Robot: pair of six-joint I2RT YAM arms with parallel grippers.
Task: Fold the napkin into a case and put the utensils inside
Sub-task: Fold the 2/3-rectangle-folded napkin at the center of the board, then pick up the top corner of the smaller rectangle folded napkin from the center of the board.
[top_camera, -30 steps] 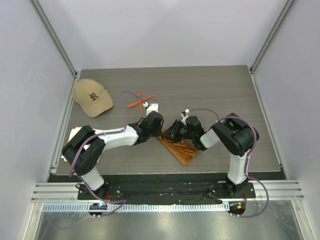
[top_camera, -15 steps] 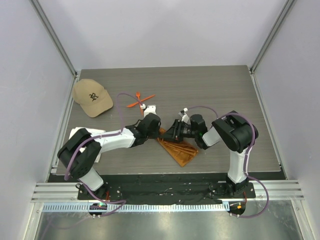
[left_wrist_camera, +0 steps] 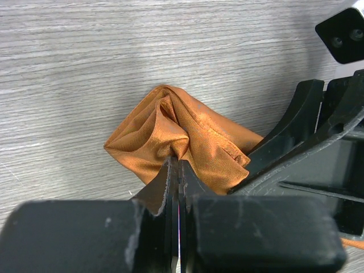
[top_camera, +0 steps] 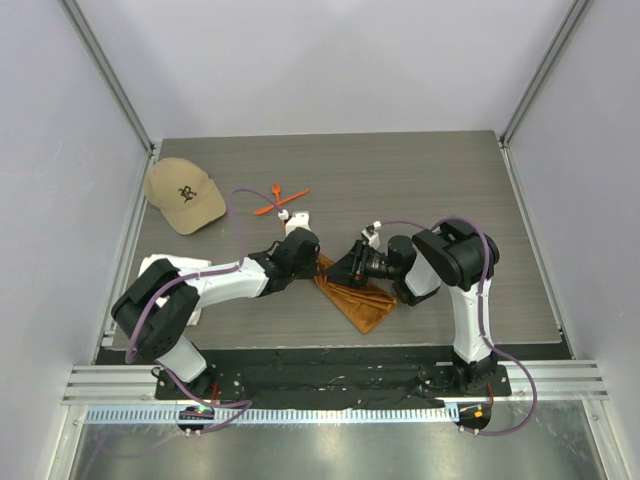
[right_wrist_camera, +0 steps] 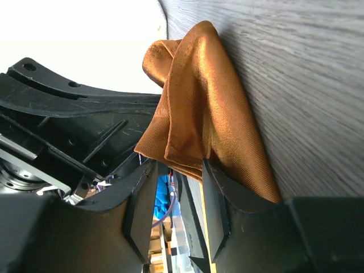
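The rust-orange napkin (top_camera: 358, 298) lies folded and bunched on the table between my two arms. My left gripper (top_camera: 318, 263) is shut on a raised pinch of its far-left corner; in the left wrist view the jaws (left_wrist_camera: 178, 166) meet on the cloth (left_wrist_camera: 187, 128). My right gripper (top_camera: 345, 272) faces it from the right, tipped on its side. In the right wrist view it (right_wrist_camera: 177, 185) is open, with the napkin's edge (right_wrist_camera: 199, 108) hanging into the gap and lying against one finger (right_wrist_camera: 219, 205). Two bright-orange utensils (top_camera: 280, 200) lie crossed at the back.
A tan cap (top_camera: 185, 195) sits at the back left. A white towel (top_camera: 160, 268) lies at the left edge, partly under my left arm. The right gripper's black body (left_wrist_camera: 310, 131) sits close beside the left fingers.
My left gripper has barely moved and stayed shut on the napkin corner. My right wrist has turned against the cloth.
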